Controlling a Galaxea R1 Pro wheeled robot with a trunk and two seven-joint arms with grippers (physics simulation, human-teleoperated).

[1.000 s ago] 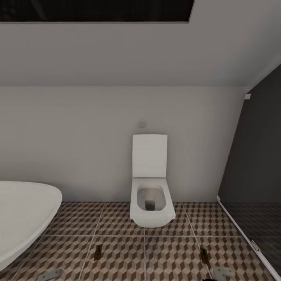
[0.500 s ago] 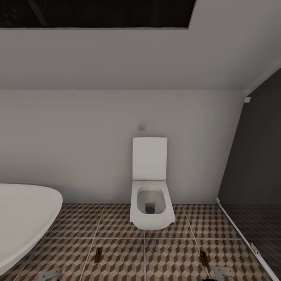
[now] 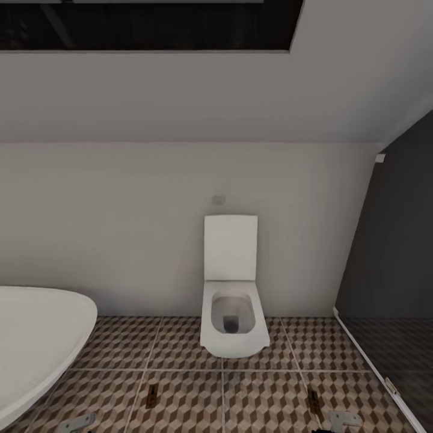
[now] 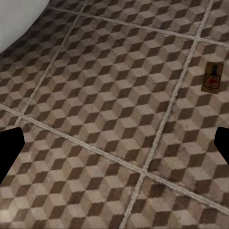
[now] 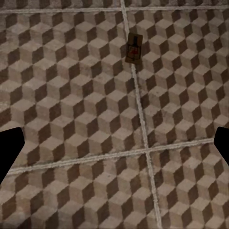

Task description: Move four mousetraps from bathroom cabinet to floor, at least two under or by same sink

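Observation:
Two mousetraps lie flat on the bathroom floor (image 3: pixel 252 391) in front of the toilet, one on the left (image 3: pixel 151 396) and one on the right (image 3: pixel 313 400). The left wrist view has one mousetrap (image 4: pixel 211 78) on the tiles, well ahead of my left gripper (image 4: pixel 114 150), which is open and holds nothing. In the right wrist view the other mousetrap (image 5: pixel 135 47) lies beside a grout line, ahead of my open, empty right gripper (image 5: pixel 114 148). The cabinet and the bathroom sink are out of view.
A white toilet (image 3: pixel 233 313) stands against the back wall, lid up. A white bathtub (image 3: pixel 36 343) curves in at the left, and its rim (image 4: pixel 19 19) is close to the left arm. A dark glass partition (image 3: pixel 391 270) with a floor rail closes the right side.
The head view has tilted up a little, so the toilet, tub and traps sit lower in the picture. Nothing on the floor has moved.

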